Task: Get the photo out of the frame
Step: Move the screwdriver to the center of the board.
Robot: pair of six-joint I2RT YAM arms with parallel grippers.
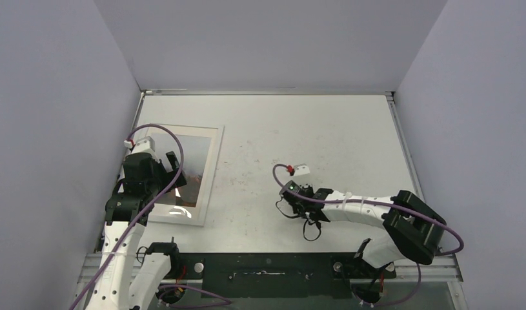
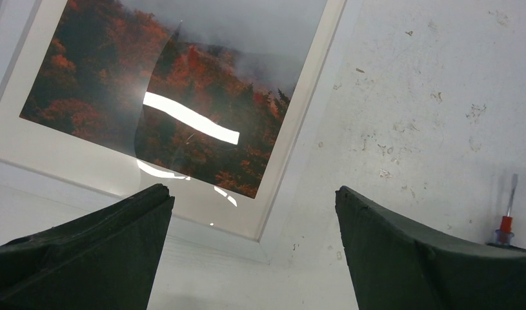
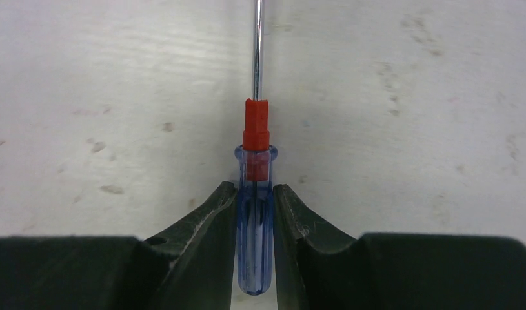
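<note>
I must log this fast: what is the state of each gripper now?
Left gripper: open, holding nothing.
Right gripper: shut on the screwdriver.

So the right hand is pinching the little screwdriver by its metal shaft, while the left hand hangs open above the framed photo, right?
Not quite: the right hand pinches the screwdriver by its blue handle, not the shaft; the right wrist view shows it. The left hand does hang open above the framed photo.
</note>
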